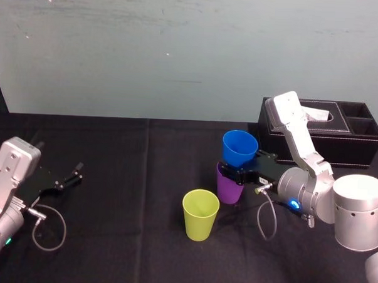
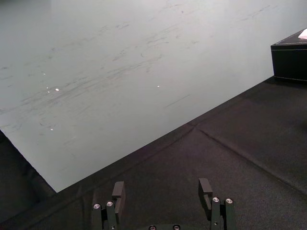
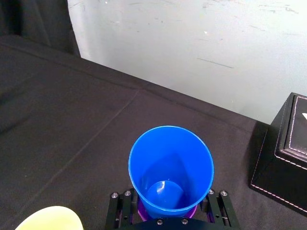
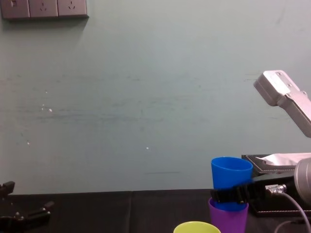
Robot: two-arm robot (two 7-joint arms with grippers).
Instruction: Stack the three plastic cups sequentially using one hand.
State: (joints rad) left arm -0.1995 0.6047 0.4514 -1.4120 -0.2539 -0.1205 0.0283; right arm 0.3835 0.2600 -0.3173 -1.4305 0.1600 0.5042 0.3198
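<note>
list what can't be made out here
How deep the blue cup sits in the purple cup: head and chest views, right end effector covers the joint.
Yellow-green cup body: chest and right wrist views, cut off by bottom edge.
Left end effector body: left wrist view, bottom edge.

Blue cup (image 1: 239, 148) upright, half nested in upright purple cup (image 1: 227, 190), clasped between jaws of the right gripper (image 1: 233, 170), yellow-green cup (image 1: 200, 215) upright on the surface just beside them
</note>
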